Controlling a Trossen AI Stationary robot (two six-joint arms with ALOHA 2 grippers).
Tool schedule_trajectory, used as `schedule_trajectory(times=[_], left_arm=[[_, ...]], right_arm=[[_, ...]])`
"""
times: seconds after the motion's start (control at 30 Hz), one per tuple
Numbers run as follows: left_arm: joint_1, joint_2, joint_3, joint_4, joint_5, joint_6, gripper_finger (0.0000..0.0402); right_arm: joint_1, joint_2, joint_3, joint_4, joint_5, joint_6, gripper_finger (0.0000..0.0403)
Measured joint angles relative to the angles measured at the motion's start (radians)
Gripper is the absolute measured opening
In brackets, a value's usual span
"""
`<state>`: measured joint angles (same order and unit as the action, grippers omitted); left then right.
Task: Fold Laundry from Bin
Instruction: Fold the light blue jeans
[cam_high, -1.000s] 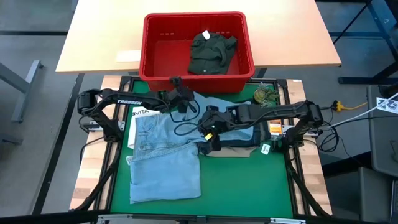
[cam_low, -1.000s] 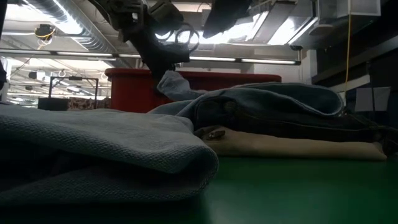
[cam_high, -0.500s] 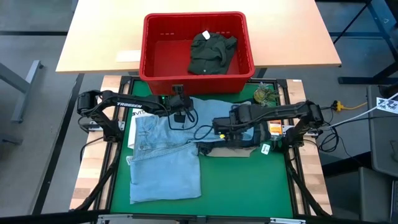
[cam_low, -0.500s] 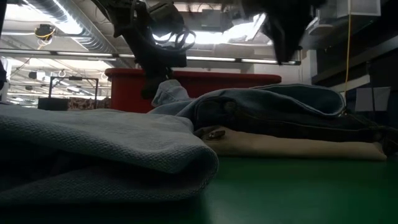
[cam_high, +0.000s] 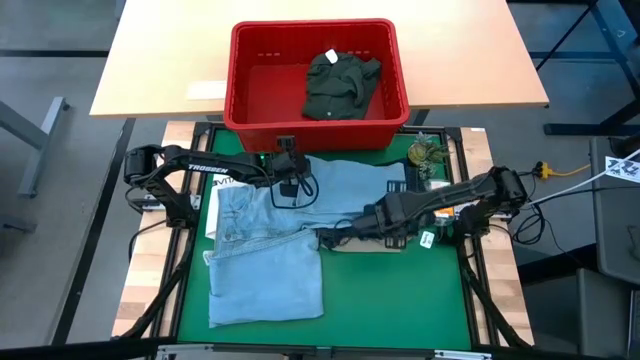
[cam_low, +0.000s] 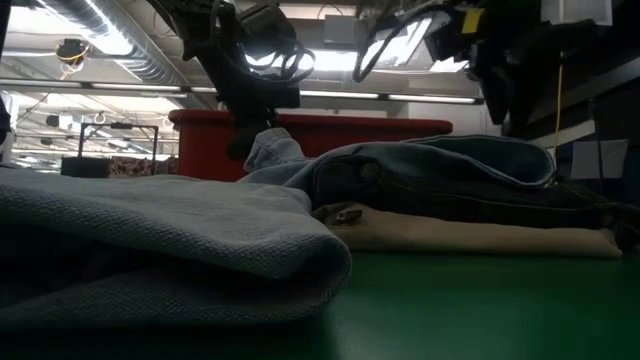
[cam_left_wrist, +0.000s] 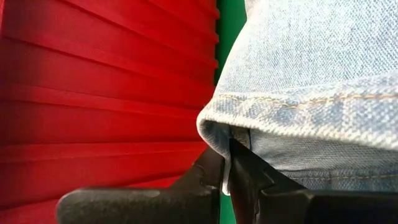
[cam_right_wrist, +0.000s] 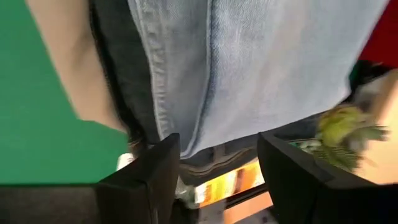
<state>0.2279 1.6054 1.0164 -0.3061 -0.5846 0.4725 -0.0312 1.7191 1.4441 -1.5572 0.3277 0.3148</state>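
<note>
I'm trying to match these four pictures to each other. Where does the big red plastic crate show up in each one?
High view: the big red plastic crate sits at top centre, beyond the green mat.
Low view: its red wall runs across the background behind the clothes.
Left wrist view: its ribbed wall fills the left side.
Right wrist view: only a red sliver at the right edge, probably the crate.
Shared landmark: the light blue jeans beside it.

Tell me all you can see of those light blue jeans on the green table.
The light blue jeans are soft, pale, faded denim with stitched hems. They lie spread over the green mat, one part flat toward the front, another reaching toward the red bin and draped over a folded stack of dark and beige garments. The left hand pinches a hem, lifted beside the bin. The right hand hangs open above them.
</note>
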Motion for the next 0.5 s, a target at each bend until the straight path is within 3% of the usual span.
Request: schedule_trajectory(times=[0.1, 0.37, 0.5], left_arm=[[0.000, 0.000, 0.000, 0.000, 0.000, 0.000, 0.0012], [0.000, 0.000, 0.000, 0.000, 0.003, 0.000, 0.0012], [0.000, 0.000, 0.000, 0.000, 0.003, -0.002, 0.0012]], right_arm=[[0.032, 0.000, -0.032, 0.020, 0.103, 0.037, 0.0213], [0.038, 0.001, -0.122, 0.105, 0.129, 0.062, 0.0211], [0.038, 0.001, -0.135, 0.073, 0.152, 0.129, 0.0161]])
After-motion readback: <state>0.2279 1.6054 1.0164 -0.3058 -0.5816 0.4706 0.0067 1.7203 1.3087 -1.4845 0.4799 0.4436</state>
